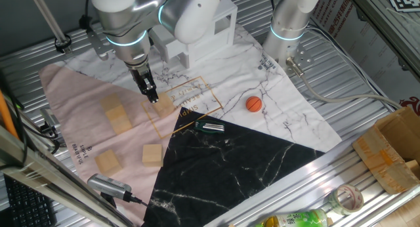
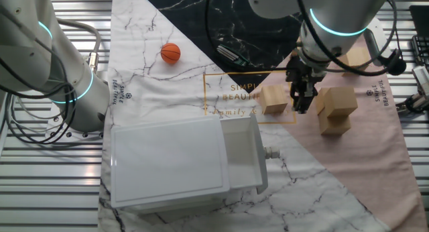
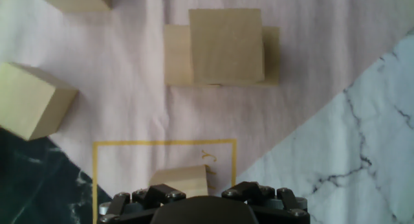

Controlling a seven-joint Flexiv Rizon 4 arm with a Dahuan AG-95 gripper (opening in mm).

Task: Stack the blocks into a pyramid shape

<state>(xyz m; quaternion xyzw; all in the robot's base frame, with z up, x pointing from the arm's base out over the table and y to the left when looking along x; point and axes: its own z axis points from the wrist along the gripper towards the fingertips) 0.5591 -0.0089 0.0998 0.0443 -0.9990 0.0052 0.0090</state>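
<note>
Three tan wooden blocks form a small stack point(image 1: 117, 114), one on top of two, on the pink cloth; it also shows in the other fixed view point(image 2: 335, 108) and the hand view point(image 3: 226, 46). A loose block point(image 1: 163, 107) lies inside the gold printed frame, also seen in the other fixed view point(image 2: 273, 99) and the hand view point(image 3: 181, 180). My gripper point(image 1: 153, 96) hangs just beside and above it, between it and the stack point(image 2: 301, 104), fingers close together and empty. Two more blocks point(image 1: 152, 153) point(image 1: 108, 163) lie nearer the front.
An orange ball point(image 1: 254, 103) sits on the white marble cloth. A white drawer unit point(image 1: 197, 37) stands at the back. A small silver and green tool point(image 1: 210, 127) lies on the black cloth. A second arm's base point(image 1: 289, 23) and a cardboard box point(image 1: 390, 155) stand at the right.
</note>
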